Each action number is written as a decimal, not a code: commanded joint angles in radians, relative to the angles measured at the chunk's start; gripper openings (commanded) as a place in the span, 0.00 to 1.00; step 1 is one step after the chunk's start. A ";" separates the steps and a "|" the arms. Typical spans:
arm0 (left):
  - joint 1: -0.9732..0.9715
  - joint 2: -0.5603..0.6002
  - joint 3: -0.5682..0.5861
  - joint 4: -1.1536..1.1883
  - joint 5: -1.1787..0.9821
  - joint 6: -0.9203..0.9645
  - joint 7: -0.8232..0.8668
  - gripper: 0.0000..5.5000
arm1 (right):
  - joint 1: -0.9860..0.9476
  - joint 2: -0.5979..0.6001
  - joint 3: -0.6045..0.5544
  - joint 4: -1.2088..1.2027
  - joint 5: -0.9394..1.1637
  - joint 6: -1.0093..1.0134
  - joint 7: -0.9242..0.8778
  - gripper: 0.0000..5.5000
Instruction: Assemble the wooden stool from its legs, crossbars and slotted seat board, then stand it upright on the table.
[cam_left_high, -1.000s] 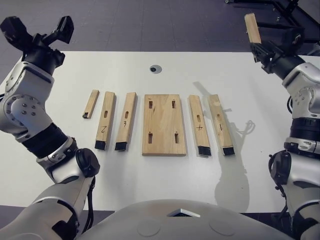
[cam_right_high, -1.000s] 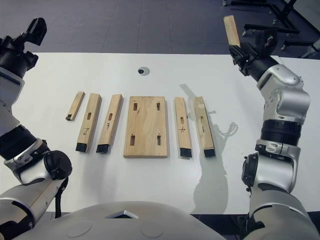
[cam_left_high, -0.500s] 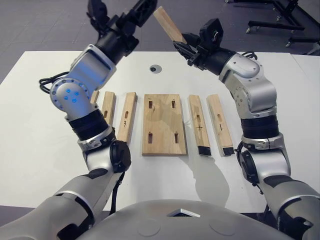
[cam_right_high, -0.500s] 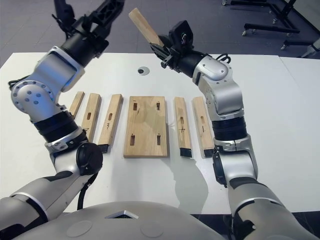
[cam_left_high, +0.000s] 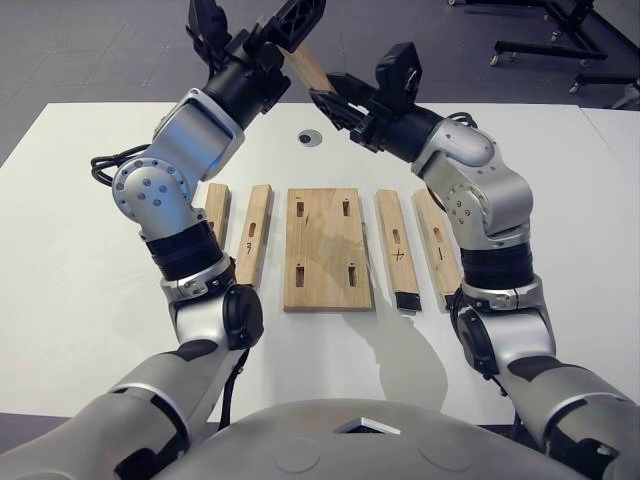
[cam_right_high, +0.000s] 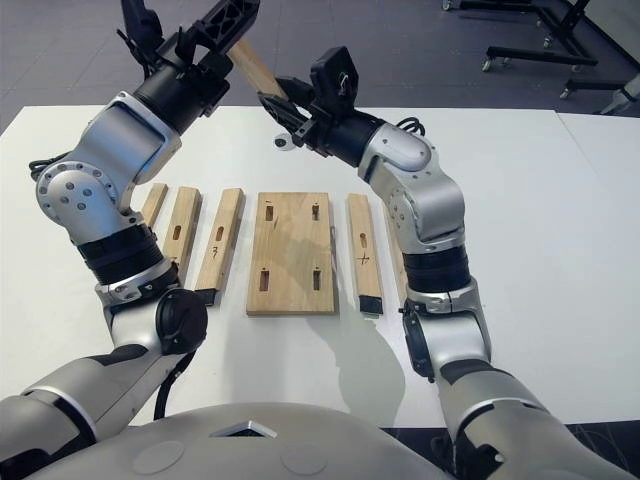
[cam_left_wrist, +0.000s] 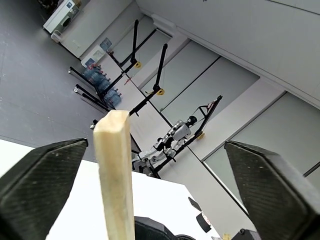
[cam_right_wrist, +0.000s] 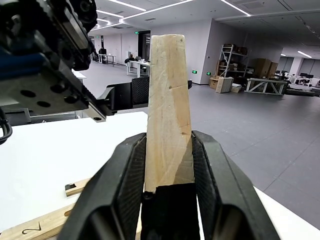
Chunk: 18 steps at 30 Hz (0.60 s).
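A short wooden crossbar (cam_left_high: 308, 70) is held up high over the table's far side, with my right gripper (cam_left_high: 333, 98) shut on its lower end. Its upper end stands between the spread fingers of my open left gripper (cam_left_high: 255, 20), close to one finger and apart from the other. In the left wrist view the crossbar (cam_left_wrist: 116, 175) rises beside one pad (cam_left_wrist: 40, 185). The slotted seat board (cam_left_high: 327, 248) lies flat mid-table. Two legs (cam_left_high: 253, 233) lie left of it and two legs (cam_left_high: 396, 250) right. A second crossbar (cam_right_high: 153, 203) lies at the far left.
The white table (cam_left_high: 80, 300) has a small round grommet (cam_right_high: 283, 142) beyond the seat board. My left arm crosses above the left legs, and my right forearm crosses above the outer right leg (cam_left_high: 437, 250). Dark floor and equipment racks lie beyond the far edge.
Both arms swung in from the table's sides to meet above its far middle. In the last half second the right gripper carried the crossbar left, bringing its end between the left gripper's fingers.
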 joint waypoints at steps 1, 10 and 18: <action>0.012 0.015 -0.023 0.006 -0.028 -0.011 0.018 0.81 | 0.008 0.002 0.011 -0.001 -0.011 0.004 -0.003 0.24; 0.031 0.037 -0.046 0.038 -0.053 -0.020 0.040 0.56 | 0.001 0.013 0.002 -0.006 -0.002 0.004 -0.006 0.24; 0.025 0.053 -0.033 0.053 -0.110 -0.033 0.075 0.34 | 0.022 0.013 0.009 -0.030 0.003 -0.001 0.004 0.24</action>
